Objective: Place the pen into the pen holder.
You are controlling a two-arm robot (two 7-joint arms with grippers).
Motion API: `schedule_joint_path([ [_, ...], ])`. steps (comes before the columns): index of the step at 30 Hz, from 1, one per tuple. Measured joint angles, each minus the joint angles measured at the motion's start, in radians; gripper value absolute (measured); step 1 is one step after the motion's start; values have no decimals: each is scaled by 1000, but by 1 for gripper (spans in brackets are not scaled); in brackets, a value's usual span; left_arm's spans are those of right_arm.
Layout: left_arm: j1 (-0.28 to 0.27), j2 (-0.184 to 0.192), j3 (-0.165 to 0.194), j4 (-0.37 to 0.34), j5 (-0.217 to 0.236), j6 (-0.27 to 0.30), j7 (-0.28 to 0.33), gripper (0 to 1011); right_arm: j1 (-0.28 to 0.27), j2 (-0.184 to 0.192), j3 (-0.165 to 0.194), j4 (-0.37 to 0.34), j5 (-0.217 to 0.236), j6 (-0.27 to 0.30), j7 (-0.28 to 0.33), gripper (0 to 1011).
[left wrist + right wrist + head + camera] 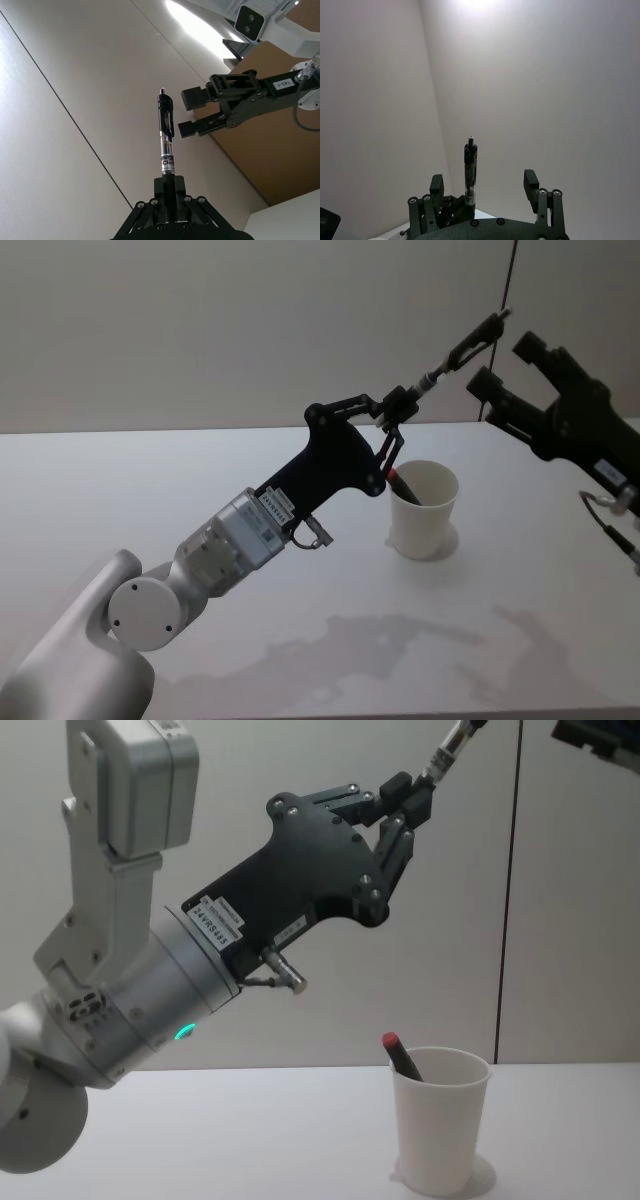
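Left gripper (398,408) is raised well above the tabletop (200,500), over and a little to the left of the pen holder (424,510). Its fingers (405,815) are pinched on the lower end of the pen (462,344), a black and silver click pen. The pen slants up and to the right, away from the gripper, with its clip and button end uppermost. In the left wrist view the pen (166,141) rises straight out from between the fingers.

The pen holder, a white paper cup, stands upright on the tabletop below the left gripper. Inside it a dark, red-tipped pen (402,1057) leans against the left wall, its tip just above the rim.

Right gripper (508,377) is held high at the right, near the upper end of the held pen but apart from it. Its fingers (196,97) are spread and hold nothing.
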Motion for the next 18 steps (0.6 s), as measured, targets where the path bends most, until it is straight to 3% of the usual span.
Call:
schedule_joint_path([
  [7, 0, 0, 0, 0, 0, 0, 0, 125, 14, -23, -21, -17, -32, 20, -66, 1001],
  [18, 0, 0, 0, 0, 0, 0, 0, 125, 28, -47, -46, -36, -57, 45, -115, 981],
])
